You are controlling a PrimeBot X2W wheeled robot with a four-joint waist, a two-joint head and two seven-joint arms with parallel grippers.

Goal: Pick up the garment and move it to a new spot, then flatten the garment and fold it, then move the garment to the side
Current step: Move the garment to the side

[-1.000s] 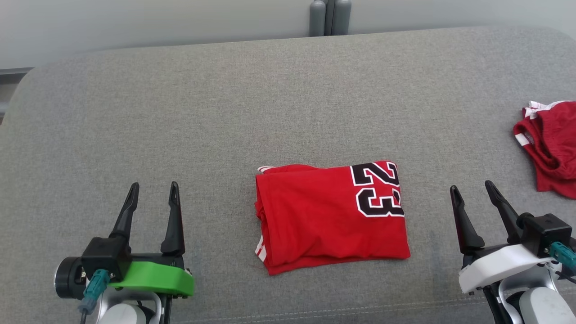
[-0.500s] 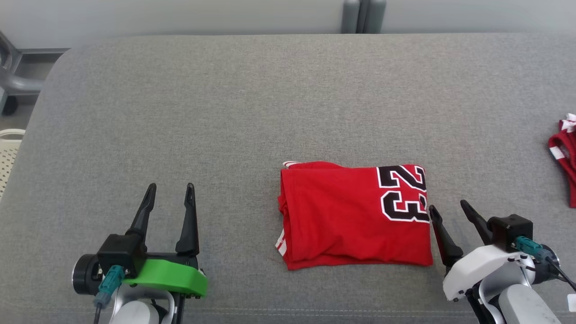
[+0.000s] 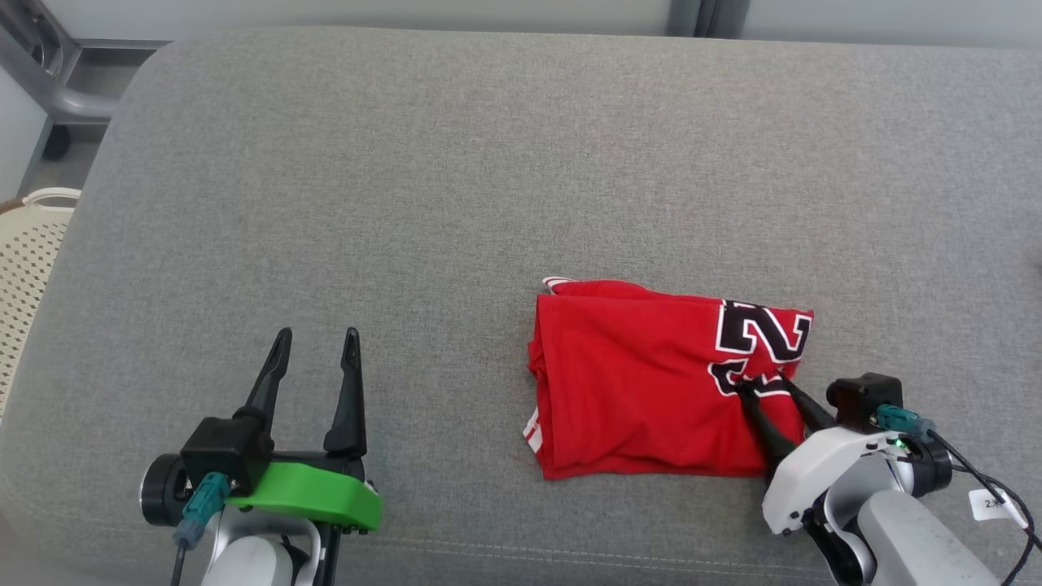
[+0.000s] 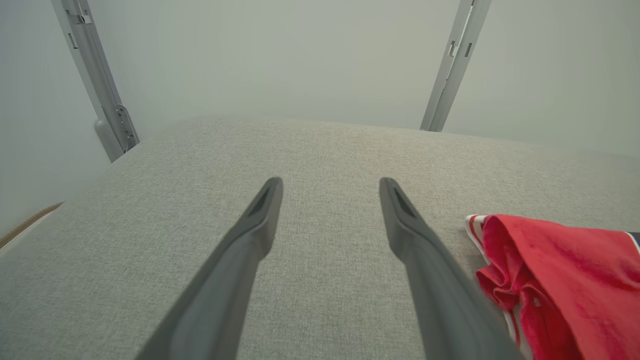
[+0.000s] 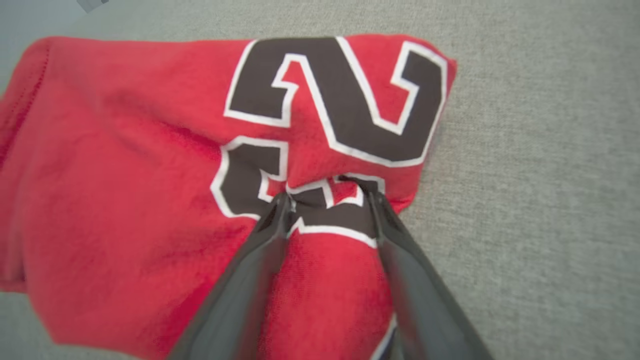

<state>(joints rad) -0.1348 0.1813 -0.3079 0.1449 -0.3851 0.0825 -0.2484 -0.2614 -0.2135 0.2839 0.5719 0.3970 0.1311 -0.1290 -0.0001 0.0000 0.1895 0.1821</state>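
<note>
The garment (image 3: 643,391), a red jersey with a black, white-edged number 23 at its right end, lies folded into a rough rectangle on the grey padded surface (image 3: 407,203), its cloth bunched at the digit nearer the robot.

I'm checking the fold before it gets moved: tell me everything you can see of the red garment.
The red garment is a soft-looking jersey folded into a rough rectangle, layers stacked at its left edge where white trim peeks out. Black white-edged numerals sit at its right end: a clear 2 and a second digit bunched up. It lies on the grey cushion. The right gripper presses both fingertips into that digit, puckering cloth between them; it is not clamped yet.
</note>
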